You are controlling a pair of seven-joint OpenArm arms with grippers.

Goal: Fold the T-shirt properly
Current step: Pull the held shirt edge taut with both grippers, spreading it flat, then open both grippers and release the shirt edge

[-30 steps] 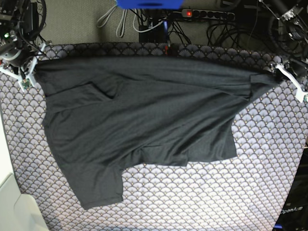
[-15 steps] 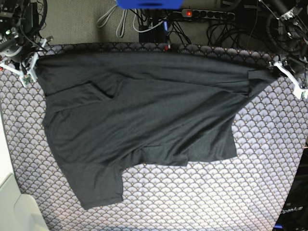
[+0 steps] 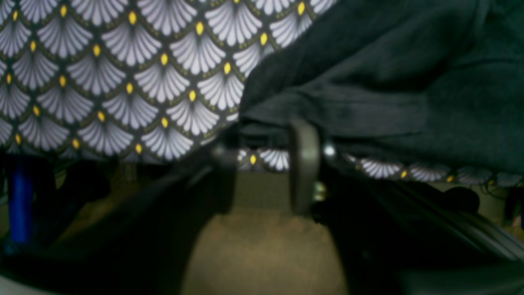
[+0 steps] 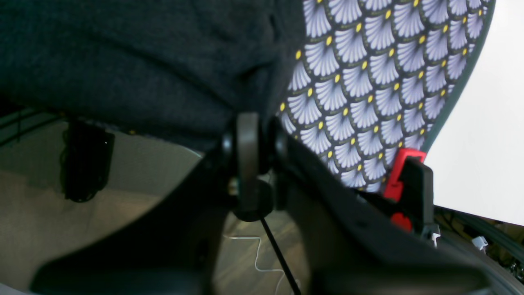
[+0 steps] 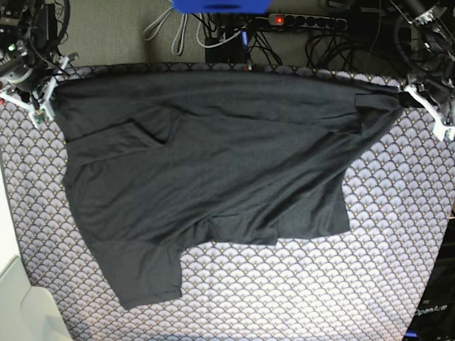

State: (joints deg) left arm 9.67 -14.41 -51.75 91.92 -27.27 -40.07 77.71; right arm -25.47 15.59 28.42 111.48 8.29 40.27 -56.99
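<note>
t-shirt is lying spread on the table, long axis running across between both arms; left end effector is standing spread beside its corner, right end effector is pinching the opposite corner.

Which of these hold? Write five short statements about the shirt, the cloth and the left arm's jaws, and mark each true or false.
1. The T-shirt lies on the scallop-print tablecloth. True.
2. The T-shirt is bright red. False: it is dark charcoal grey.
3. A power strip with a lit red switch lies beyond the table's far edge. True.
4. The T-shirt is folded into a small neat rectangle. False: it is spread wide and rumpled, with one sleeve sticking out towards the near edge.
5. The left gripper has its jaws apart at the shirt's edge. True.
</note>
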